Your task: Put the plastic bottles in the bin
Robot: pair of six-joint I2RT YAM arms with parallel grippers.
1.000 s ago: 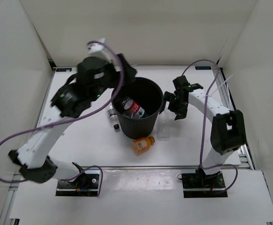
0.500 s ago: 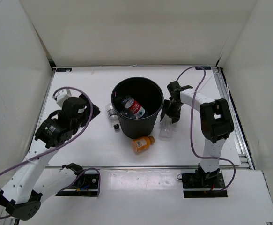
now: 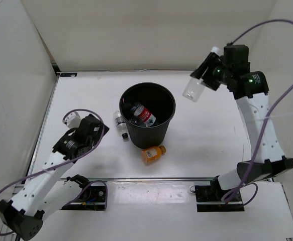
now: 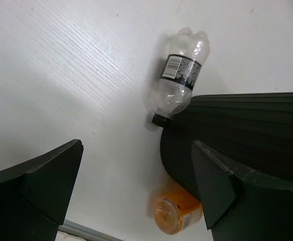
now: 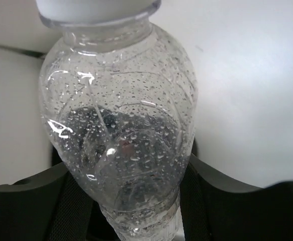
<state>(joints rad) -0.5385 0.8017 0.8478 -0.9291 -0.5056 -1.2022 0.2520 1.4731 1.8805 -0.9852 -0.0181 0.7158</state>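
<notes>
Roughly halfway, I'd say. From the overhead camera, the bin (image 3: 128, 131) stands upright mid-surface with a red-label bottle (image 3: 143, 115) lying inside it, and what looks like a second one tucked beside that, though I can't separate them cleanly. Two are not in yet: a small bottle (image 3: 119, 123) lying against the bin's left side, and an orange bottle (image 3: 153, 154) on its side just in front of the bin. My right hand (image 3: 206, 75) is raised off to the right of the bin, well apart from it, carrying a clear bottle (image 3: 193, 89) in the air. My left hand (image 3: 99, 131) sits low on the left, pointed toward the bin.

On the left wrist camera, the jaws stand wide apart with nothing between them. Beyond them the small bottle lies on the white surface (image 4: 61, 75), its cap touching the bin's wall, and the orange one peeks out from under the bin's curve.

On the right wrist camera, the clear bottle fills the view, beaded with droplets, white cap toward me, clamped around its middle between the fingers.

I judge three left: drop this one in, then fetch the other two.
</notes>
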